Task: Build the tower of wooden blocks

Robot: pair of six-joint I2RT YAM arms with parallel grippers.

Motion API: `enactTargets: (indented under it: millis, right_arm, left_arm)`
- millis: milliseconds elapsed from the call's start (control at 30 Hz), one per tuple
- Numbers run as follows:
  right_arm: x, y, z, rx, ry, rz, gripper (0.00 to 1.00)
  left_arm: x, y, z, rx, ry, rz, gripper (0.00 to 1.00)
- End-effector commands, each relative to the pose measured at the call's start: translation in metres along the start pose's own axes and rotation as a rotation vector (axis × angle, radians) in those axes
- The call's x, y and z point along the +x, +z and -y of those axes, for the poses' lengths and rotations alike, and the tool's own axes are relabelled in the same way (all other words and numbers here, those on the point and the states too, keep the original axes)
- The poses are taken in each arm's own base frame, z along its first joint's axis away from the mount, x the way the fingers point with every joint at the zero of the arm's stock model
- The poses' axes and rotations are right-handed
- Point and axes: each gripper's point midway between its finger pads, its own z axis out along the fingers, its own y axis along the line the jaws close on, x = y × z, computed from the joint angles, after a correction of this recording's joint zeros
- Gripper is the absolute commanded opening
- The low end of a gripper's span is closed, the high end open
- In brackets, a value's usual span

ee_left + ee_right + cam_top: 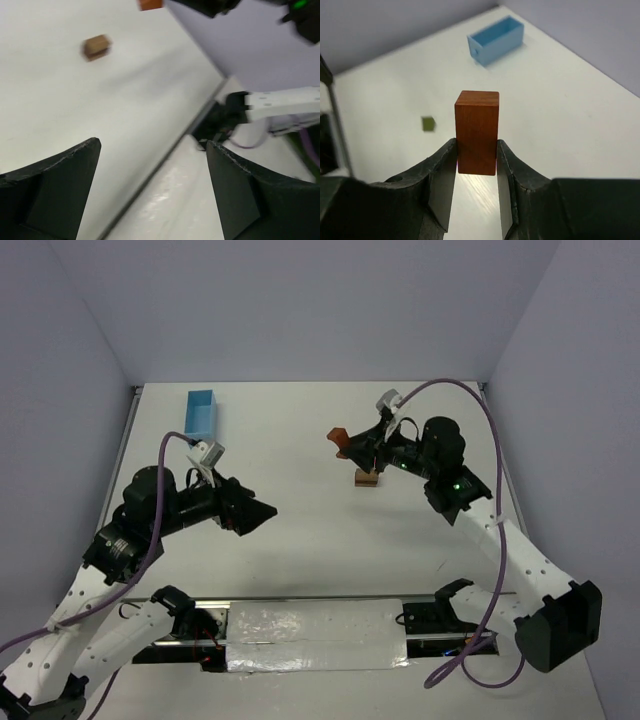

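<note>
My right gripper [347,444] hangs above the table, shut on an orange-red block [342,436]. In the right wrist view that block [477,131] stands upright between the fingertips of the gripper [476,146]. Just below and to the right of it, a brown block [367,477] rests on the table; it also shows in the left wrist view [96,47]. A small olive-green piece [428,123] lies alone on the table farther off. My left gripper [262,512] is open over the table's left middle, with nothing between its fingers [152,190].
A light blue rectangular box [201,412] sits at the far left of the table, also seen in the right wrist view [496,40]. Grey walls close in the table on three sides. A taped strip [315,635] runs along the near edge between the arm bases.
</note>
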Motion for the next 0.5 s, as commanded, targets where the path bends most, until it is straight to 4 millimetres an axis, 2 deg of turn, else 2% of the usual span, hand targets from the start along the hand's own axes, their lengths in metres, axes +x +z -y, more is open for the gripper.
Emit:
enactTargets:
  millis: [0,67,100,133,167,200,233,267,300,333,367,400,467]
  right_arm:
    - [0.059,-0.01,0.028,-0.015,-0.191,-0.286,0.0]
    - [0.077,-0.011,0.041,-0.013,-0.244,-0.362,0.0]
    - [0.073,-0.009,0.044,-0.025,-0.265,-0.374,0.02]
    - [0.096,-0.011,0.048,-0.054,-0.223,-0.469,0.03]
    - [0.103,-0.011,0.053,-0.068,-0.248,-0.517,0.05]
    - [0.089,-0.007,0.063,-0.05,-0.262,-0.532,0.05]
    - [0.119,-0.013,0.069,-0.068,-0.189,-0.668,0.05]
    - [0.125,-0.015,0.08,-0.057,-0.207,-0.728,0.06]
    - [0.115,-0.012,0.092,-0.035,-0.223,-0.746,0.05]
    - [0.141,-0.019,0.097,-0.051,-0.17,-0.858,0.04]
    - [0.146,-0.022,0.107,-0.031,-0.177,-0.902,0.02]
    - [0.142,-0.02,0.113,-0.034,-0.197,-0.911,0.01]
    - [0.149,-0.025,0.121,-0.041,-0.18,-0.935,0.01]
  left_arm:
    - [0.019,-0.022,-0.065,-0.318,0.182,-0.064,0.99]
    - [0.025,-0.024,-0.088,-0.416,0.188,-0.053,1.0]
    - [0.027,-0.024,-0.091,-0.427,0.173,-0.043,0.99]
    - [0.032,-0.019,-0.085,-0.376,0.171,-0.048,0.99]
    - [0.036,-0.013,-0.085,-0.338,0.192,-0.038,0.99]
    - [0.04,-0.009,-0.086,-0.321,0.194,-0.041,1.0]
    - [0.043,-0.007,-0.088,-0.315,0.192,-0.038,0.99]
    - [0.044,-0.005,-0.093,-0.334,0.186,-0.041,1.0]
    - [0.045,-0.006,-0.093,-0.336,0.184,-0.056,1.0]
    - [0.046,-0.005,-0.093,-0.333,0.185,-0.064,0.99]
    - [0.047,-0.004,-0.093,-0.328,0.182,-0.07,0.99]
    - [0.049,-0.002,-0.091,-0.311,0.178,-0.071,0.99]
    - [0.05,-0.002,-0.091,-0.311,0.172,-0.07,0.99]
